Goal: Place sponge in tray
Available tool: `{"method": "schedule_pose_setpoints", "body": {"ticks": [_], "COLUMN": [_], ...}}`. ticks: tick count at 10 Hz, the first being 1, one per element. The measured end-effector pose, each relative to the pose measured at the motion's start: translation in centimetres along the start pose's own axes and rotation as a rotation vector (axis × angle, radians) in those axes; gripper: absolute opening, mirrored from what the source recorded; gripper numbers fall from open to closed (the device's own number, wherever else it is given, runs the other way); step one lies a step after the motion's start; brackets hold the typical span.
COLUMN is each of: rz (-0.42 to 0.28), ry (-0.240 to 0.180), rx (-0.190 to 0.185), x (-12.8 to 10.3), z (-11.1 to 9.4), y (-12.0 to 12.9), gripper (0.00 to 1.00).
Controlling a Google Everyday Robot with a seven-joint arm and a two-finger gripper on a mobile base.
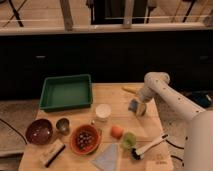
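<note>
The sponge (132, 105), a small blue-grey block, lies on the wooden table right of centre. My gripper (138, 107) is right at it, reaching down from the white arm (165, 92) that comes in from the right, and it covers the sponge's right side. The green tray (66, 83) stands at the table's back left, well apart from the sponge, with nothing in it.
A yellow oblong item (128, 89) lies just behind the gripper. A white cup (103, 111) stands between sponge and tray. In front are an orange bowl (85, 139), an orange fruit (117, 131), a green item (129, 140), a brush (150, 145), a pale-blue cloth (107, 159), a maroon bowl (39, 131) and a small metal cup (62, 125).
</note>
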Motion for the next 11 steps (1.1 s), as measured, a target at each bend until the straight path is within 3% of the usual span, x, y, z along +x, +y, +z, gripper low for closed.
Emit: {"method": "schedule_pose_setpoints", "body": {"ticks": [11], "rz": [0.02], "ry": [-0.01], "rx": [-0.008], "x": [0.45], "z": [0.28], "y": [-0.51], "gripper": [0.8]}}
